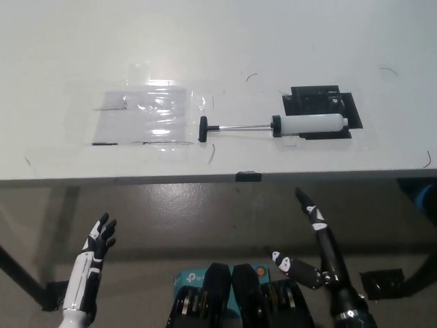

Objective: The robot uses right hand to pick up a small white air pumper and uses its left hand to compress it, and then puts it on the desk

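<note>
Fingers (104,231) of the white left hand (97,240) spread apart, pointing up, holding nothing, touching nothing; hand hangs at lower left, below the desk's front edge, over the floor. Black right hand (311,239) at lower right, also empty: one finger extended up toward the desk edge, another part w/ a white tip jutting left lower down; fingers apart, no contact w/ anything.

Small white air pumper (276,126) lies flat on the desk (218,41), lengthwise left-right, near the front edge, right of centre. Its white barrel rests partly over a black flat mat or plate (321,101); thin metal rod runs left from the barrel to a black T-handle (203,129), rod drawn out. Both hands well apart from it, below and in front.

Desk top is pale grey-white, glossy in spots. A clear plastic sheet (143,116) is laid left of the handle, w/ glare and dark tape marks at its edges. A few thin dark curved marks scattered on the surface. Small black clip or tab (248,177) sits on the front edge, centre.

Below the edge: grey floor, desk leg (60,225) at left, a blue item (427,198) at far right, small dark object (382,283) on the floor lower right. Desk surface around the pumper is bare on the near side and behind the rod; far half of the desk open.
</note>
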`<action>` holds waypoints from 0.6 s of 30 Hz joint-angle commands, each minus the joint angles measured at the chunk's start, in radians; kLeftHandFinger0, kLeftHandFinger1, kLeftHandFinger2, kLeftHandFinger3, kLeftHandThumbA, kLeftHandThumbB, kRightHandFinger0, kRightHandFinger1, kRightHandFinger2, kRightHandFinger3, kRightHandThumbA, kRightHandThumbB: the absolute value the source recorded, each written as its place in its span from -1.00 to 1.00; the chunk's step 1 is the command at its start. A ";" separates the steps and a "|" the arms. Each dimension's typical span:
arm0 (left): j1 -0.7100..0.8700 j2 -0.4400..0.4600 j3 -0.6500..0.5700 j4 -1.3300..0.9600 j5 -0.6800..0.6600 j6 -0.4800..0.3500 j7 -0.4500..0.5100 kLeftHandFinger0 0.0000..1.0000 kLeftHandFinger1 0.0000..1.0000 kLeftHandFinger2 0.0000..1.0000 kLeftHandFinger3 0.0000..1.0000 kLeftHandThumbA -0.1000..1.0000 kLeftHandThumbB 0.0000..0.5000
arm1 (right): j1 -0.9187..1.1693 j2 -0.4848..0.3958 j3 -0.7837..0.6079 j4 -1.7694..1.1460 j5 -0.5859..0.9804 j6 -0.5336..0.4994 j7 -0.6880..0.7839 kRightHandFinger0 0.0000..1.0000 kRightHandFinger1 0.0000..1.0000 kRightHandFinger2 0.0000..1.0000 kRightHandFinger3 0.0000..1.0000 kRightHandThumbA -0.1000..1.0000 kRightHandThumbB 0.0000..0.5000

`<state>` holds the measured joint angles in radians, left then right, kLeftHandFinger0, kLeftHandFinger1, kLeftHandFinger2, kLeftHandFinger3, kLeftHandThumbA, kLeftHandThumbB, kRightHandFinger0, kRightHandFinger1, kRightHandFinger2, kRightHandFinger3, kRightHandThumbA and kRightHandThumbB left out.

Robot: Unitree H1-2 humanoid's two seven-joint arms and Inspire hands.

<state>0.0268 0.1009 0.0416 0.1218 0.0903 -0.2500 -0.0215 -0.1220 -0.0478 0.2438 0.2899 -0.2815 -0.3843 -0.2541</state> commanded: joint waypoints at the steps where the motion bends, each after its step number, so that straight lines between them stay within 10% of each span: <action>1: -0.035 0.011 -0.023 -0.016 0.009 -0.071 -0.008 1.00 1.00 1.00 1.00 1.00 -0.65 | 0.017 -0.022 0.027 -0.158 -0.081 -0.086 -0.284 0.96 1.00 1.00 1.00 0.55 -0.44; 9: -0.052 0.005 -0.043 -0.001 0.020 -0.071 -0.004 1.00 1.00 1.00 1.00 1.00 -0.60 | -0.009 -0.073 -0.031 -0.368 -0.138 -0.086 -0.290 1.00 1.00 1.00 1.00 0.51 -0.58; 14: -0.043 0.001 -0.060 0.002 0.029 -0.074 0.004 1.00 1.00 1.00 1.00 1.00 -0.58 | -0.093 -0.129 -0.111 -0.518 -0.112 0.152 -0.023 1.00 1.00 1.00 1.00 1.00 -0.03; 18: -0.042 -0.003 -0.059 0.002 0.019 -0.070 0.005 1.00 1.00 1.00 1.00 1.00 -0.59 | -0.211 -0.193 -0.129 -0.534 -0.091 0.344 0.112 1.00 1.00 1.00 1.00 1.00 0.21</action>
<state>-0.0024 0.0981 -0.0112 0.1383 0.1065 -0.2710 -0.0215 -0.2145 -0.1893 0.1362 -0.1849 -0.3745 -0.2769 -0.3296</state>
